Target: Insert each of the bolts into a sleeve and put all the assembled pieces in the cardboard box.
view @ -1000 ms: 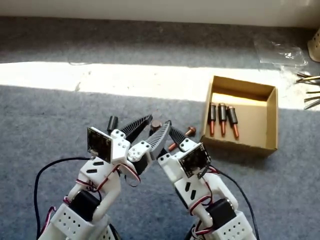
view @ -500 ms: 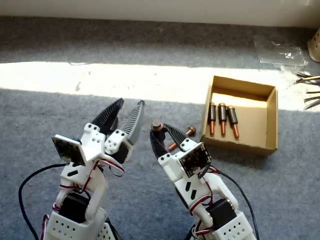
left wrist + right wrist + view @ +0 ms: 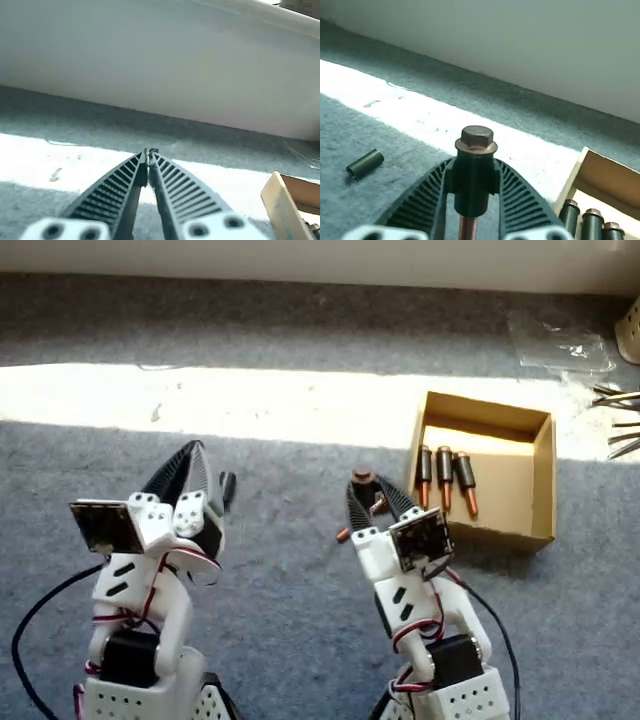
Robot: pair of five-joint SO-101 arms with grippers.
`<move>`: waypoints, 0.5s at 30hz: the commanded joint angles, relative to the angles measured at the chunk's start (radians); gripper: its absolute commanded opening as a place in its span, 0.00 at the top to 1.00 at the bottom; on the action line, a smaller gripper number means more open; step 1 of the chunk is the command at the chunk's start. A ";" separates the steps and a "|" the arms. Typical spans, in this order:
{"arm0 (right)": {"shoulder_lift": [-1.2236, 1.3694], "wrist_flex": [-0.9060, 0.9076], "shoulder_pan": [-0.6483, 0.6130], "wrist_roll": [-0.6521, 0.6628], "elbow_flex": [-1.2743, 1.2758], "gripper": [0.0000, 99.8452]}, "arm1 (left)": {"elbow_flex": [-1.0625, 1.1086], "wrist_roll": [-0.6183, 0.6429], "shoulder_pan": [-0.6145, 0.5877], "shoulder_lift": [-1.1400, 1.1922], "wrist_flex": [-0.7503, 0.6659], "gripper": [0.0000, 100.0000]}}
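Grey carpeted counter (image 3: 300, 640): right claw (image 3: 367, 496), mid-frame, grasps a sleeved bolt (image 3: 362, 478) beside the cardboard box (image 3: 546, 478); left claw (image 3: 193, 448) clenched, empty.

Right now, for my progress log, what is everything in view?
carpet: one, grey, under everything.
cardboard box: one, brown, open, on the carpet.
assembled pieces: three, dark sleeves on copper bolts, side by side in the box.
held piece: one, same colours, gripped upright beside the box.
loose bolt: one, copper, on the carpet beside the box.
loose sleeve: one, dark, on the carpet away from the box.
plastic bag: one, clear, beyond the box.
left gripper: one, black, shut, empty.
right gripper: one, black, shut on the held piece.
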 commanded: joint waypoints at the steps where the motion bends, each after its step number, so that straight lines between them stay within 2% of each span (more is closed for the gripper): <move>1: -0.007 0.107 0.073 -0.003 -0.027 1.00 | -0.067 0.005 -0.124 -0.008 0.080 0.97; 6: -0.005 0.292 0.154 0.025 -0.217 1.00 | -0.061 0.005 -0.170 -0.008 0.167 0.97; 10: -0.002 0.352 0.223 0.143 -0.337 1.00 | -0.056 0.005 -0.170 -0.007 0.195 0.97; 15: -0.002 0.378 0.346 0.146 -0.458 1.00 | -0.010 0.003 -0.170 -0.007 0.190 0.97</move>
